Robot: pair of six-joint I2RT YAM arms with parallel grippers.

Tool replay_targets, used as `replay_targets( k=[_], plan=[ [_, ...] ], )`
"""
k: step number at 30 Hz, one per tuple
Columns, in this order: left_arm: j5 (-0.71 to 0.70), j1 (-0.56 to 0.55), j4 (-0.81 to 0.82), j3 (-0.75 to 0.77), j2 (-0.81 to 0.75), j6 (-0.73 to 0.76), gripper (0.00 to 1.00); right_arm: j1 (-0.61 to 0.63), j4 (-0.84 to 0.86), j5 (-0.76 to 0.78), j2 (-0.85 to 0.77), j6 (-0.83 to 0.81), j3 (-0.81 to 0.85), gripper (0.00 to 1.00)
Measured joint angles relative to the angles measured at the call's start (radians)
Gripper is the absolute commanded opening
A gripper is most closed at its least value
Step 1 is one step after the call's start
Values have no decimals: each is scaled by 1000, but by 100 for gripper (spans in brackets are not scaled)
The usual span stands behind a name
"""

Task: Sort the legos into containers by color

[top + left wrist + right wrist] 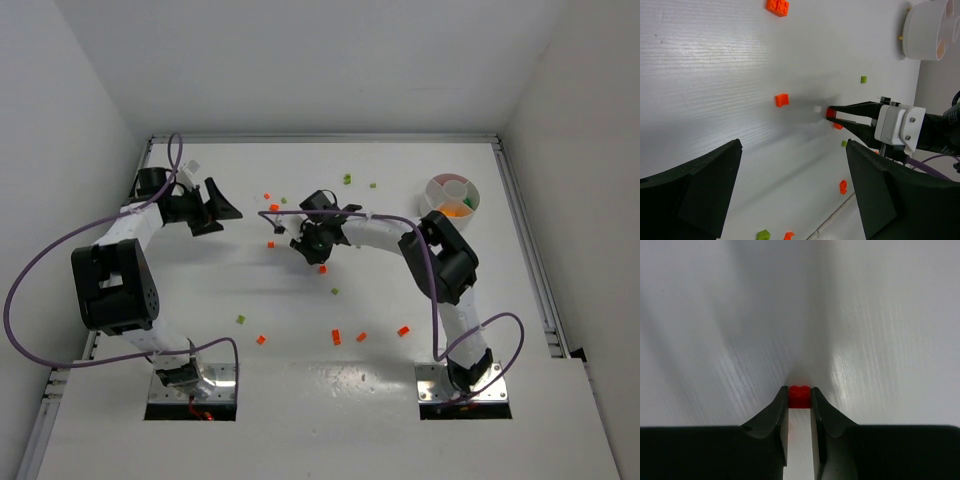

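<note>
My right gripper (pixel 800 396) is shut on a small red lego (pixel 800 396), pinched between its fingertips low over the white table. The left wrist view shows the same red lego (pixel 830 113) at the tip of those black fingers. From above, the right gripper (pixel 305 240) sits mid-table. My left gripper (pixel 225 213) hovers open at the left with nothing between its fingers (pixel 700 185). Orange, red and green legos lie scattered, such as an orange one (pixel 782 100) and a green one (pixel 241 320). The round white dish (pixel 432 188) holds some orange and green legos.
The dish's outer wall (pixel 920 35) shows at the top right of the left wrist view. Loose orange legos (pixel 337 336) lie between the two arm bases. Green legos (pixel 347 179) lie near the back. A purple cable (pixel 40 270) loops off the left arm.
</note>
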Motion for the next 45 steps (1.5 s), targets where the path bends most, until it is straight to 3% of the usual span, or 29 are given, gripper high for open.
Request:
replay_targets(
  k=[1, 7, 12, 17, 21, 27, 32, 39, 45],
  plan=[
    [1, 0, 0, 0, 0, -2, 99, -1, 0, -1, 0, 0, 0, 6],
    [-1, 0, 0, 1, 0, 0, 100, -6, -62, -5, -26, 21, 13, 0],
    [-55, -27, -48, 53, -1, 41, 100, -46, -156, -27, -214, 68, 45, 0],
    [-283, -129, -50, 196, -37, 77, 100, -185, -171, -50, -447, 105, 68, 0],
    [-385, -175, -12, 241, -143, 132, 100, -370, -202, -54, -525, 111, 55, 0],
    [-401, -180, 36, 301, -171, 196, 100, -634, -309, -72, -389, 105, 86, 0],
    [-413, -202, 38, 278, -159, 195, 100, -769, -364, -74, -202, 104, 190, 0],
    [-633, -340, -66, 366, -23, 216, 100, -836, -390, -72, -77, 111, 363, 0],
    [-718, -403, -113, 361, -10, 247, 100, -850, -398, -66, -38, 127, 460, 0]
  ],
)
